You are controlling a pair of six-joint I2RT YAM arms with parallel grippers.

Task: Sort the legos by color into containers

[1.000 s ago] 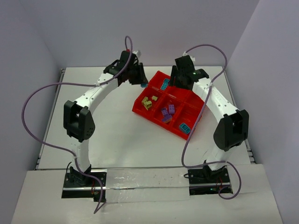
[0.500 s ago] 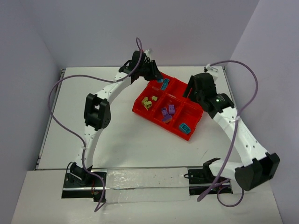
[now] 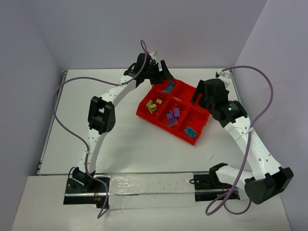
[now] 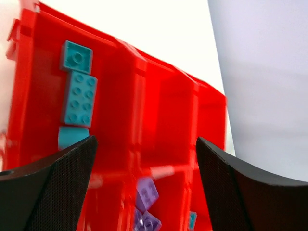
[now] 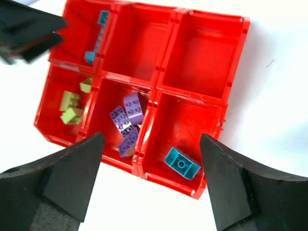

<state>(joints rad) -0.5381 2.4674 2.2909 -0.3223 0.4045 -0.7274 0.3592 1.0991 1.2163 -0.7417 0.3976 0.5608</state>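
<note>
The red tray (image 3: pixel 186 99) of containers lies at the table's middle right. In the right wrist view, teal legos (image 5: pixel 96 41) lie in the top-left container. Pale yellow legos (image 5: pixel 71 108) are below them, purple legos (image 5: pixel 127 118) in the middle, and one teal lego (image 5: pixel 182 164) at the lower right. My left gripper (image 3: pixel 162 72) hangs open and empty over the tray's far-left corner, with the teal legos (image 4: pixel 77 91) below it. My right gripper (image 5: pixel 150 138) is open and empty, high above the tray's right side.
Two containers (image 5: pixel 202 53) in the tray's far row hold nothing. The white table (image 3: pixel 115 134) is walled by pale panels at the left, back and right. Purple cables loop beside both arms.
My left gripper moved right over the tray's far-left container and opened. My right arm swung back to the right and its jaws widened.
</note>
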